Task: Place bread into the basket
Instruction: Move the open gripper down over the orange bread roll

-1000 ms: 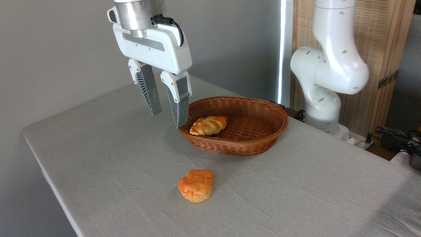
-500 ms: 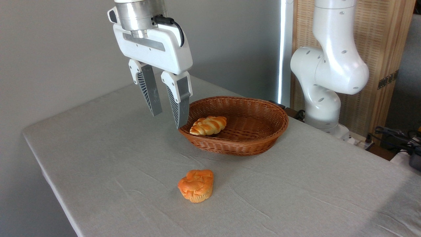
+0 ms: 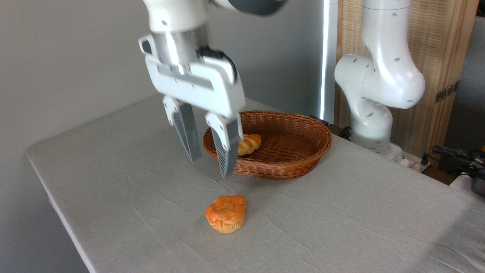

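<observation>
- The gripper (image 3: 209, 167) hangs in the air above the tabletop (image 3: 125, 197), fingers pointing down, spread apart and empty.
- It's slightly blurred, so call it on the move, though where it's headed I can only judge, not see.
- The bread (image 3: 226, 213), the little orange-topped bun, sits upright on the tabletop, nearer the camera than the gripper and a touch to the right of its tips; nothing is touching it.
- The basket (image 3: 299, 151) stands behind, well apart from the bun, its left rim partly hidden by the right finger.
- There's a braided loaf (image 3: 250, 143) already lying inside at the left end of the basket; the rest of the weave is bare.
- Step in hand, by my reading: the approach to the bun. No grasp yet.
- Next move calls for bringing the open fingers over the bun, one on each side, and dropping low enough to catch the ridged base rather than the lumpy top.
- The spread looks about wide enough for the bun, but that's hard to be sure of from this angle.
- After closing, it needs a lift high enough to clear the flared rim, then a drop onto the bare right side, away from the loaf.
</observation>
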Action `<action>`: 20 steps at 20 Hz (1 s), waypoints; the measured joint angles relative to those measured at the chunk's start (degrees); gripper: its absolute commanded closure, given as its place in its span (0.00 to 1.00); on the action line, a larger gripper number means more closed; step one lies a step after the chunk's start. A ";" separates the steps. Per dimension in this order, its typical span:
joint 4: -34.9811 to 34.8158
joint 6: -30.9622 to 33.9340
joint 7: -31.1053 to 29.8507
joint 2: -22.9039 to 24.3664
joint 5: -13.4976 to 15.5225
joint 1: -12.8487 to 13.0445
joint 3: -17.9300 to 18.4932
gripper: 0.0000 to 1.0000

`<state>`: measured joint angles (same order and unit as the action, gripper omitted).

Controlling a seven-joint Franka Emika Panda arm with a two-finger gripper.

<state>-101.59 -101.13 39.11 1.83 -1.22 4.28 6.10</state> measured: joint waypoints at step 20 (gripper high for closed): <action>-19.14 -16.19 0.44 0.62 4.85 1.31 0.65 0.00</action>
<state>-120.73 -117.32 39.56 2.45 3.62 5.59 6.75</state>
